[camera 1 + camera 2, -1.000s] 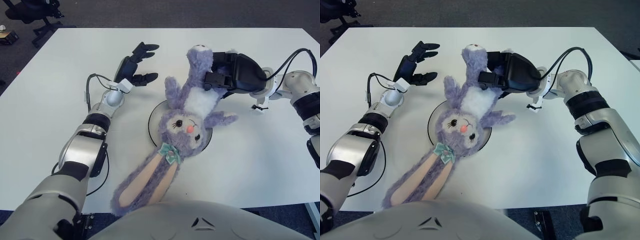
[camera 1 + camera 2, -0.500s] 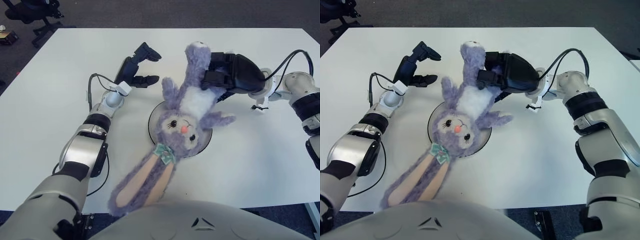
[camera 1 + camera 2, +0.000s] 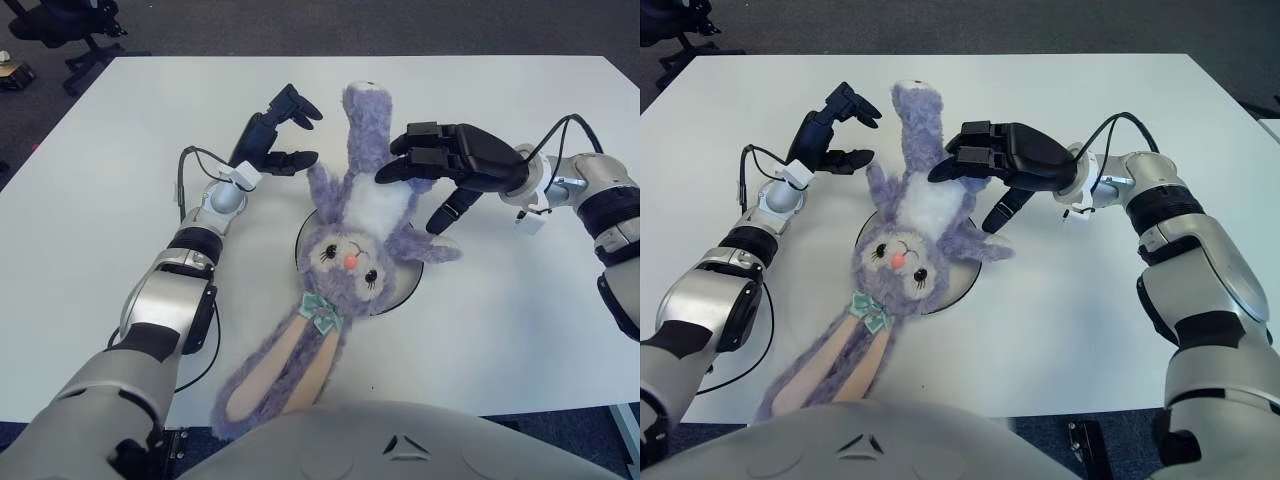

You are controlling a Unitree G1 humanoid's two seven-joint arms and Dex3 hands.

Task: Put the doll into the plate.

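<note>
The purple rabbit doll [image 3: 345, 262] lies on its back, head over the white round plate [image 3: 301, 240], which it mostly hides. Its white belly and legs stretch toward the far side, and its long ears [image 3: 290, 370] trail off the plate to the table's near edge. My right hand [image 3: 428, 182] hovers open just right of the doll's body, fingers spread over the leg and thumb by the doll's arm, gripping nothing. My left hand [image 3: 285, 132] is off the doll's upper left, fingers loosely bent and apart, holding nothing.
The white table [image 3: 520, 310] extends well beyond the plate on all sides. A black cable [image 3: 180, 175] loops beside my left forearm. An office chair [image 3: 60, 25] stands on the floor beyond the far left corner. My torso [image 3: 400, 440] covers the near edge.
My right hand has opened and let go of the doll's leg. The doll has slid left and settled lower over the plate. My left hand's fingers bent inward since a second ago.
</note>
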